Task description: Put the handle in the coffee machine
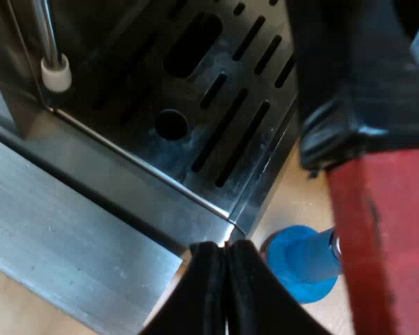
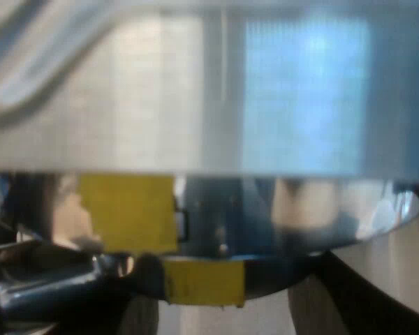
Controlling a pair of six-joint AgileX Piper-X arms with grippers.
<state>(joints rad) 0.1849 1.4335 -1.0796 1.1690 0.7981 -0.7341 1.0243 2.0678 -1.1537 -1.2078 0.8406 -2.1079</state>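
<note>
The holder's dark handle (image 1: 356,77) with its red end (image 1: 391,237) hangs close above the espresso machine's slotted drip tray (image 1: 223,112). My left gripper (image 1: 220,255) is shut with nothing between its fingers, just past the tray's corner and apart from the handle. A blue tamper (image 1: 304,262) lies on the wooden table under the red end. My right gripper (image 2: 230,300) is open, pressed up close to the machine's shiny metal front (image 2: 209,105). A rounded dark metal part with a yellow mark (image 2: 202,279) sits just beyond its fingers.
A steam wand with a white tip (image 1: 56,73) hangs over the tray's far side. A brushed metal ledge (image 1: 63,237) runs along the tray's edge. A second yellow patch (image 2: 129,209) shows in the metal's reflection.
</note>
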